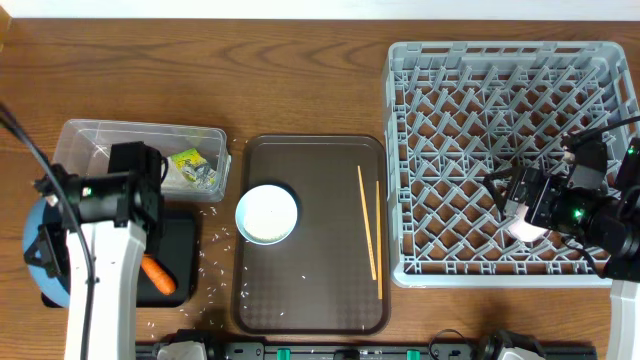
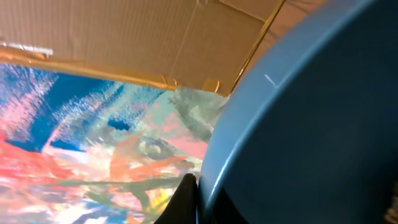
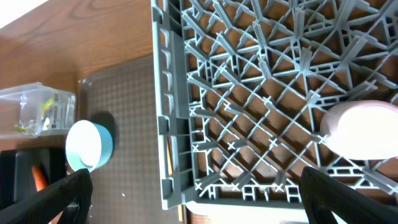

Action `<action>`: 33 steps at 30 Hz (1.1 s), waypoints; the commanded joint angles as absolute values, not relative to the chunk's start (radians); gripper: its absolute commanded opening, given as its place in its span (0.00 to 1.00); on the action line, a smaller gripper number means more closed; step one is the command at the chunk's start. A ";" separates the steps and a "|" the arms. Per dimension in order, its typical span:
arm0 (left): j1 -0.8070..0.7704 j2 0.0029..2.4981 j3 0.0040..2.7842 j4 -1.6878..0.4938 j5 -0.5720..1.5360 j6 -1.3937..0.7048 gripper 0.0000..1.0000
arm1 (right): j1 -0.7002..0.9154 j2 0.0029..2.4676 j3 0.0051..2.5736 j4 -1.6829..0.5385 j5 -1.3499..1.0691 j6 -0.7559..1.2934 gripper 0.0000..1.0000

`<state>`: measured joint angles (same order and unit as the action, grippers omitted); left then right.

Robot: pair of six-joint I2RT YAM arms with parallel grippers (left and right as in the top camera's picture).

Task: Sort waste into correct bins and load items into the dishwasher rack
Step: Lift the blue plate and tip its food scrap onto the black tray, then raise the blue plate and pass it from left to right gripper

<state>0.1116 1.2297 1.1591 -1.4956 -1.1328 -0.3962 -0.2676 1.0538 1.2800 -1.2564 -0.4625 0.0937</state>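
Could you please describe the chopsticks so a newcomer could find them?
Left of the large grey plastic rack lies a dark brown rectangular serving tray. On its right half lie two thin wooden chopsticks, long and straight, unlike the round pale bowl nearby.

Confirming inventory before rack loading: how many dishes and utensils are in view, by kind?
Large blue plate: 1
Round white bowl: 1
Small pinkish-white cup: 1
Thin wooden chopsticks: 2
Total: 5
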 commanded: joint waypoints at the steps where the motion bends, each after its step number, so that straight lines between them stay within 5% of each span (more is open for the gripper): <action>1: 0.118 1.235 1.182 -1.476 -1.206 -0.353 0.06 | -0.260 1.055 1.287 -1.260 -0.432 0.065 0.99; 18: 0.127 1.241 1.182 -1.431 -1.199 -0.314 0.06 | -0.260 1.055 1.287 -1.262 -0.426 0.065 0.99; 27: 0.021 1.131 1.259 -1.431 -0.992 -0.292 0.06 | -0.259 1.052 1.287 -1.258 -0.428 0.025 0.99; 33: -0.019 1.041 1.415 -1.438 -0.602 -0.251 0.06 | -0.259 1.051 1.287 -1.237 -0.620 0.003 0.99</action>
